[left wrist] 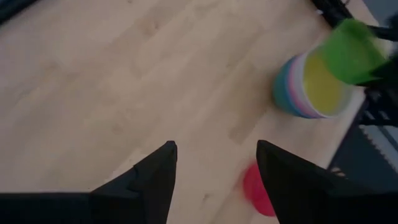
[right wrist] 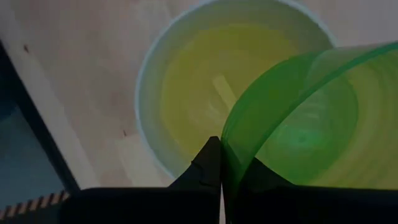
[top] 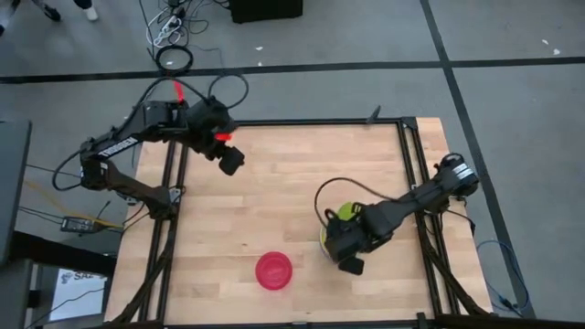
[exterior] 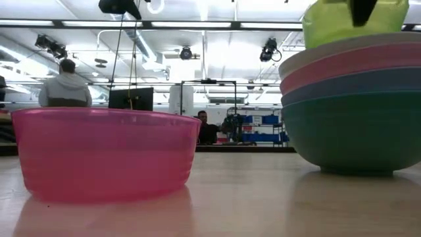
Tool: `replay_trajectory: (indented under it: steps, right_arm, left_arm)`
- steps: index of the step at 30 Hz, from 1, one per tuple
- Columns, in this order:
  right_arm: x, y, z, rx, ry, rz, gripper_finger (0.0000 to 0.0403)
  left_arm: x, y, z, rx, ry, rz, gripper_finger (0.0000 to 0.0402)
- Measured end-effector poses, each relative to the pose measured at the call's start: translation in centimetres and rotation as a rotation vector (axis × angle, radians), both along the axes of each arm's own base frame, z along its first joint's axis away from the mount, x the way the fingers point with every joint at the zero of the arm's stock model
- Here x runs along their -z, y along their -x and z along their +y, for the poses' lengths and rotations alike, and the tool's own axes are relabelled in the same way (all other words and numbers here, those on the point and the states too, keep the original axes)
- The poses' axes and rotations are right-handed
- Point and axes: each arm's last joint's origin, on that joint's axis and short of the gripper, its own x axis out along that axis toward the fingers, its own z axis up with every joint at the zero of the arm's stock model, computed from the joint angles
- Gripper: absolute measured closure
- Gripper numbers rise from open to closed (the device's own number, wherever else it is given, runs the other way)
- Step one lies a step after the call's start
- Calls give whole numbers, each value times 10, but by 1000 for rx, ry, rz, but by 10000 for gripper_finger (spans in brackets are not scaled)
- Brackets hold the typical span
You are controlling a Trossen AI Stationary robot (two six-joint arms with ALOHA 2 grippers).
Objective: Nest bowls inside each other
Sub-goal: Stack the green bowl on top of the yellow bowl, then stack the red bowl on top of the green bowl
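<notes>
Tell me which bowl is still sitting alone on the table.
The red bowl, alone near the front edge; the lime green bowl is pinched by the right gripper above the nested stack.

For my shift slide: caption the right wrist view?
Right claw shut on the rim of a lime green plastic bowl, held over the yellow plastic bowl in the stack.

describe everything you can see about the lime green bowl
The lime green bowl is small, round, plain and translucent, looking like thin plastic. The right gripper is shut on its rim, holding it tilted in the air just above the stack of larger bowls near the table's right side. That stack has a yellow bowl inside. The green bowl is not yet seated, and only the gripper's fingers visibly touch it.
</notes>
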Motion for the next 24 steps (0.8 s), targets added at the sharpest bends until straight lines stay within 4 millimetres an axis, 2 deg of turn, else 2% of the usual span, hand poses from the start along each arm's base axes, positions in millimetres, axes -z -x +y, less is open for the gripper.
replay_trajectory:
  steps: [7, 10, 14, 19, 24]
  right_arm:
    - [30, -22, 11, -2, 12, 12, 398]
    - [35, -27, 16, 2, -51, 25, 373]
    - [36, -30, 19, 28, -96, 13, 321]
    - [25, -23, 16, 89, -121, 4, 258]
    - [-7, 1, 9, 231, -50, -123, 230]
  left_arm:
    - [0, -6, -28, 26, 33, -7, 173]
    - [0, -7, -38, 11, 28, -6, 173]
    - [0, -7, -46, -6, 12, -5, 173]
    - [0, -7, -50, -18, 11, -7, 173]
    - [0, -6, -52, -30, -21, 6, 173]
